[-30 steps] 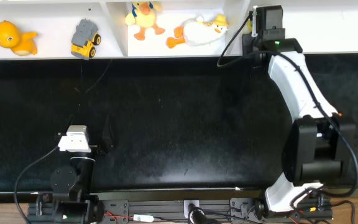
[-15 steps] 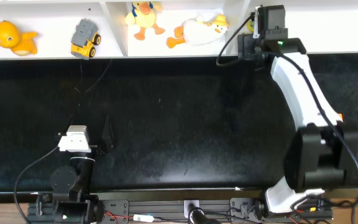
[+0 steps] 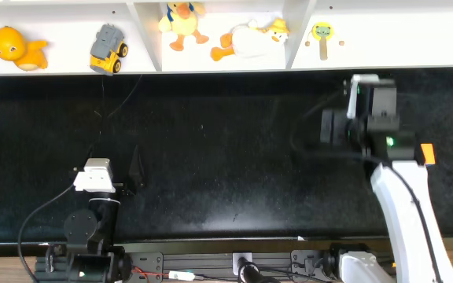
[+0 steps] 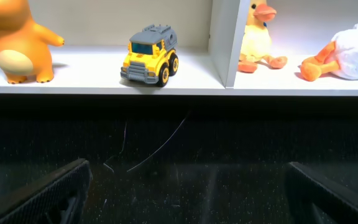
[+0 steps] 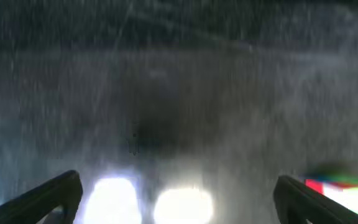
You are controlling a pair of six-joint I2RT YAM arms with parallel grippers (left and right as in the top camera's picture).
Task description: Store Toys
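Green toy [image 3: 322,35] in right compartment of shelf [image 3: 211,67], right tool [image 5: 176,186] well apart over table [image 3: 226,157], fingers [image 5: 55,193] spread, empty.

5 toys on a white shelf [image 3: 211,66] of 3 compartments: left, an upright orange figure [image 3: 18,47] and a yellow-and-grey truck [image 3: 108,49] on its wheels; middle, an upright yellow plush duck [image 3: 182,23] beside a white plush duck [image 3: 252,39] lying down; right, a small yellow-green toy [image 3: 322,33].

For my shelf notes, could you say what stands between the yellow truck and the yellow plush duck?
A white shelf divider separates truck and duck, clearest in the left wrist view.
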